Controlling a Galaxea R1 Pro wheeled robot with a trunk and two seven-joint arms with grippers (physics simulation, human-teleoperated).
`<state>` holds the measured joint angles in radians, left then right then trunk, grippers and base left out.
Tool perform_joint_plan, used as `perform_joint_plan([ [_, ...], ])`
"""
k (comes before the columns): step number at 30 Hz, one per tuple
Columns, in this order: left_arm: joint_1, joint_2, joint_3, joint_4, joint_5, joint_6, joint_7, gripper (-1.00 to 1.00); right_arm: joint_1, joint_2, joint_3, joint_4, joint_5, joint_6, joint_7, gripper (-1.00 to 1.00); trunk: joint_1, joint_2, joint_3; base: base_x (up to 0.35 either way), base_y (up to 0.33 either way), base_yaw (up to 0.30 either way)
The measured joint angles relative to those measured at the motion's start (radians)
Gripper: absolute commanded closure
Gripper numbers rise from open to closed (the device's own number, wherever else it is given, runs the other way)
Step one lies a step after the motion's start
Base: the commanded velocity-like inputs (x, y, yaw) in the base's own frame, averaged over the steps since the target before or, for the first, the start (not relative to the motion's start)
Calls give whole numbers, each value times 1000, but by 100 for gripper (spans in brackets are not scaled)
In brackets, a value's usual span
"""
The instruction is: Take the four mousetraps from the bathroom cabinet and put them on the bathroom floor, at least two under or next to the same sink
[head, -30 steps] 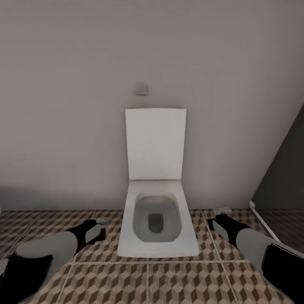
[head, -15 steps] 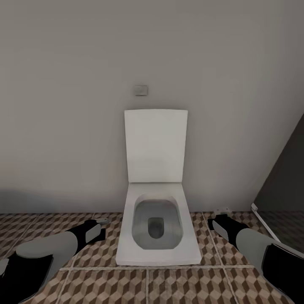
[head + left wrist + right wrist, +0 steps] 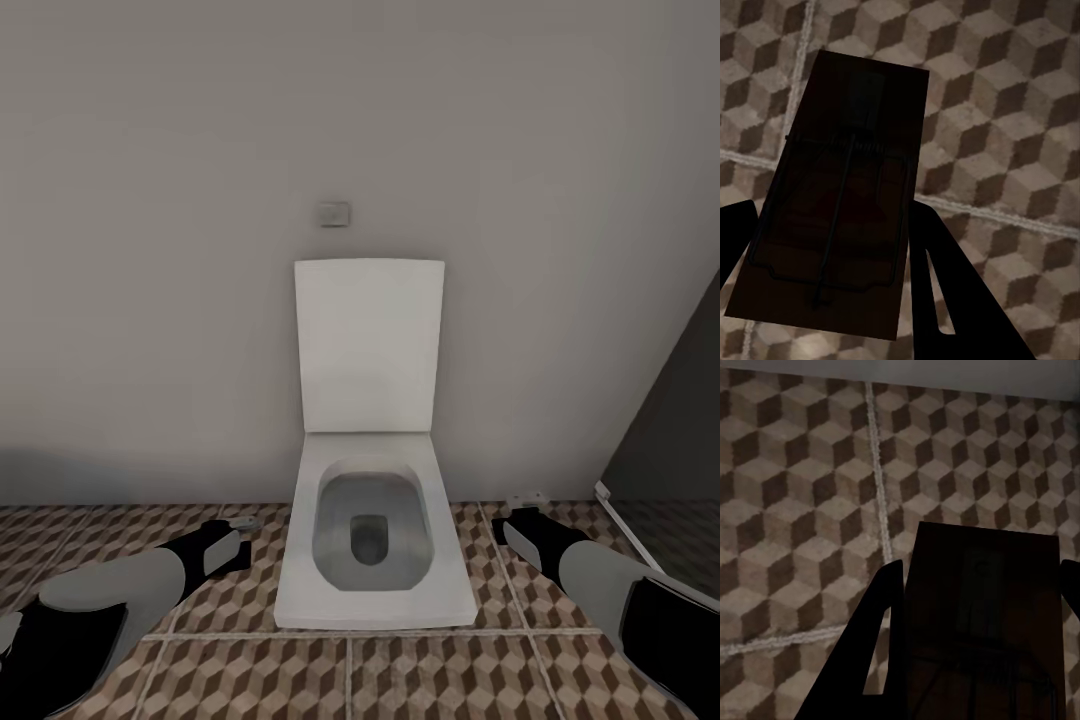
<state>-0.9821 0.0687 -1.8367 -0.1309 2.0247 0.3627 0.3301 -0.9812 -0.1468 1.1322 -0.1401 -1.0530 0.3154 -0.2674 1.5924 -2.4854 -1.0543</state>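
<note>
Facing a white square toilet (image 3: 372, 540), the robot is carrying two traps: left gripper (image 3: 832, 285) clamping a dark-shadowed flat wooden mousetrap (image 3: 840, 202), right gripper (image 3: 975, 660) clamping another (image 3: 982, 607), over the cube-patterned tiled floor (image 3: 430, 670); neither is placed yet.

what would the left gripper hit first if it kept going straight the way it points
Most likely the bathroom floor: the left gripper, shut on a mousetrap, faces the tiles with nothing between, though the distance is unclear.
</note>
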Motion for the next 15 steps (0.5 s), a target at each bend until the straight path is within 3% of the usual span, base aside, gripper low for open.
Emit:
perform_joint_plan([
  [15, 0, -4, 1, 0, 0, 1, 1, 100, 0, 0, 0, 0, 0, 1, 0, 100, 0, 0, 0, 0, 0, 0],
])
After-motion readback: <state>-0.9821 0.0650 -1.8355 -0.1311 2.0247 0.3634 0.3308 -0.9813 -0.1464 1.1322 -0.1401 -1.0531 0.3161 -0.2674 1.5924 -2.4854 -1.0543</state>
